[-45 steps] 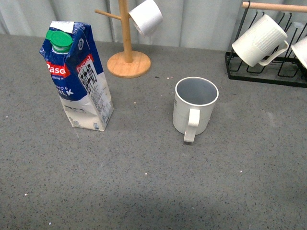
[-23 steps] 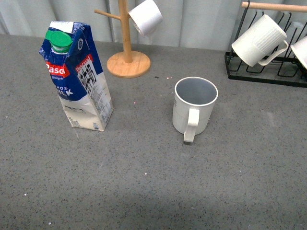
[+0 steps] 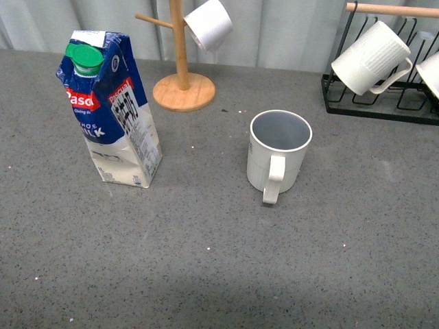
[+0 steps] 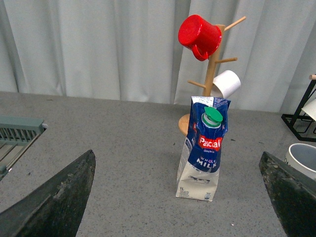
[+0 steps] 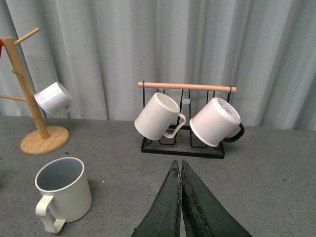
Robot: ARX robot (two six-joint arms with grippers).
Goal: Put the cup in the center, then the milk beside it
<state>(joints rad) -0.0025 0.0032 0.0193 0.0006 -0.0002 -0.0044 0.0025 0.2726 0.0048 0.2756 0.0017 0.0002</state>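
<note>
The left pincer was spread wide, and the milk stood ahead of it, framed between the fingers but untouched. The right pincer was pressed together on nothing, with the cup off to one side and clear of it. On the grey desk the milk stood upright at the left: blue and white, green cap, lower body creased. The cup stood upright well apart to its right, near the middle. It was off-white and smooth, grey-blue inside, with its handle towards the robot.
</note>
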